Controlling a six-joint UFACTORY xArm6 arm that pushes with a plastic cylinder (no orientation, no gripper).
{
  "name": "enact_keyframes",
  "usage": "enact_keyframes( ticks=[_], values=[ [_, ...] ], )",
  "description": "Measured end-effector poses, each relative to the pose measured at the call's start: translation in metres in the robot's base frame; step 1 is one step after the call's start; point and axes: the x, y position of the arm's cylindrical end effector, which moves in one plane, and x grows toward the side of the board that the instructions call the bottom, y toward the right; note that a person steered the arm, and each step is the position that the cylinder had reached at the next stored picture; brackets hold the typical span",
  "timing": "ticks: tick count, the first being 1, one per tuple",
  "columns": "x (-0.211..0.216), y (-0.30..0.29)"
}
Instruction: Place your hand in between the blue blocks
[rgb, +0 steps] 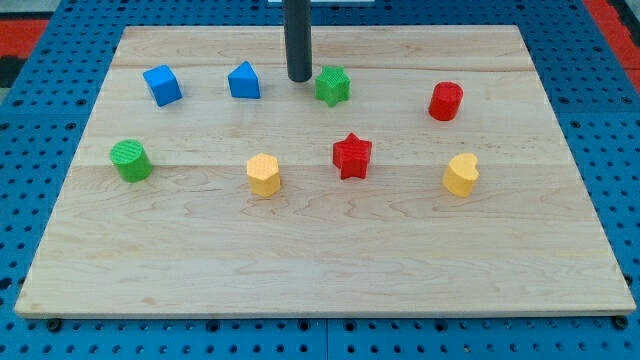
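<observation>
A blue cube (161, 85) sits at the upper left of the wooden board (320, 250). A second blue block, roughly triangular (244, 81), lies a short way to its right, with a bare gap between them. My tip (299, 78) stands to the right of that second blue block, close beside a green star block (333, 86). The tip is outside the gap between the blue blocks, on its right side.
A green cylinder (130, 160) lies at the left. A yellow hexagonal block (263, 174) and a red star (351, 155) lie mid-board. A red cylinder (446, 101) and a yellow block (461, 174) lie at the right. Blue pegboard surrounds the board.
</observation>
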Motion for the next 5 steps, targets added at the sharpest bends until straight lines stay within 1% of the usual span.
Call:
enact_keyframes(
  ticks=[1,2,3,4,5],
  values=[
    [0.021,-0.023],
    [0.044,-0.062],
    [0.036,-0.113],
    [0.0,-0.11],
    [-0.012,-0.04]
  ],
)
